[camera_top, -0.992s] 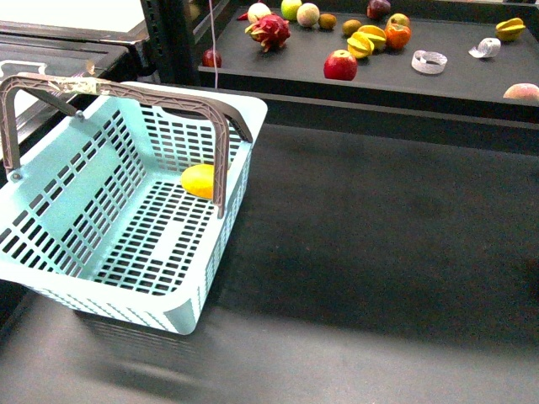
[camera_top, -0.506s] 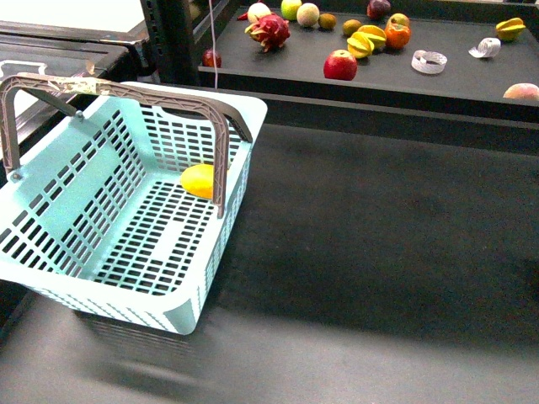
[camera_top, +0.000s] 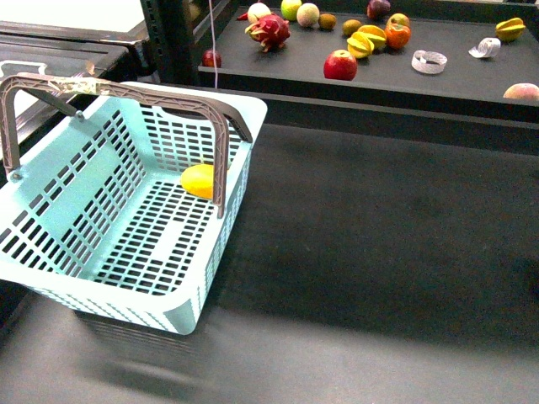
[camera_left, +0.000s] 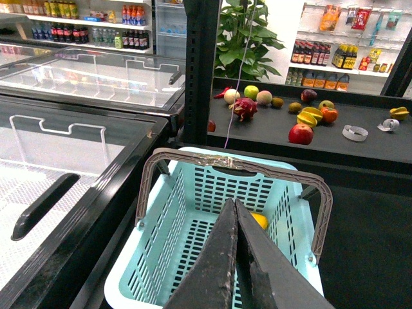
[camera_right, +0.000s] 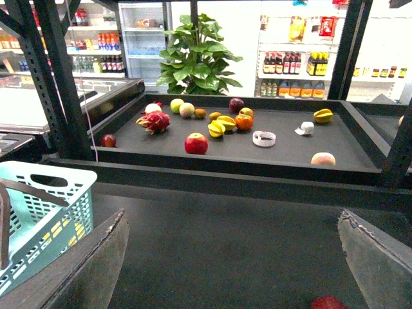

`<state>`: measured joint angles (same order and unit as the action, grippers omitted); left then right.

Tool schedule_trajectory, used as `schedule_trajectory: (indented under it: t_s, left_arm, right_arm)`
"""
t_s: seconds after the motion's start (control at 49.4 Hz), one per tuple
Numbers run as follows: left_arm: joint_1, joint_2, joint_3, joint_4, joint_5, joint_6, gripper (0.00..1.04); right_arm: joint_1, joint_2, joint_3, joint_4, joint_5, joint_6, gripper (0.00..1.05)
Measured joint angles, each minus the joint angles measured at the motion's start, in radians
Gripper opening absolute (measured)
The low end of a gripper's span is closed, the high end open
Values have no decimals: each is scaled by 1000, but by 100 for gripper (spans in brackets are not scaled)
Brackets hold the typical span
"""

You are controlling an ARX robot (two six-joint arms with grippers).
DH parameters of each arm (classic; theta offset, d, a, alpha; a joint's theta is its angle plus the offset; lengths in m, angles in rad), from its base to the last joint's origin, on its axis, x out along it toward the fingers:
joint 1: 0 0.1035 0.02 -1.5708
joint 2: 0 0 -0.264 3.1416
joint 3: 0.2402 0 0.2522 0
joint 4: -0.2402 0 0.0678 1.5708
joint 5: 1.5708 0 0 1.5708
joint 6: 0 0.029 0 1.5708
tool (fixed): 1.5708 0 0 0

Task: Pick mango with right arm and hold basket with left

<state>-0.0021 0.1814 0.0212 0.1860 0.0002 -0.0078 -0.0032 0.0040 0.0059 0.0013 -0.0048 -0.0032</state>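
The pale turquoise basket (camera_top: 59, 194) stands on the dark counter at the left, its grey-brown handles (camera_top: 126, 91) raised. The plain yellow mango (camera_top: 199, 180) lies inside it against the far right wall. No arm shows in the front view. In the left wrist view my left gripper (camera_left: 233, 205) is shut with nothing in it, held level, high and short of the basket (camera_left: 212, 190) with the mango (camera_left: 259, 221) well past its tips. My right gripper (camera_right: 232, 217) is wide open over bare counter, and the basket (camera_right: 48, 209) sits off to one side of it.
A raised black shelf tray (camera_top: 455, 80) behind the counter carries a red apple (camera_top: 340, 65), a dragon fruit (camera_top: 269, 31), star fruits (camera_top: 366, 42) and an orange fruit (camera_top: 397, 35). Glass-topped freezers (camera_left: 77, 84) stand to the left of the basket. A small red object (camera_right: 328, 302) lies near the right gripper.
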Motion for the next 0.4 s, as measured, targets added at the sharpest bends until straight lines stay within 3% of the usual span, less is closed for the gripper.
schedule_trajectory:
  t_s: [0.162, 0.405]
  left_arm:
    - [0, -151, 0, -174, 0, 0, 2]
    - [0, -176, 0, -183, 0, 0, 2]
  right_arm:
    - [0, 0, 0, 0, 0, 0, 97]
    - [0, 0, 0, 0, 0, 0, 97]
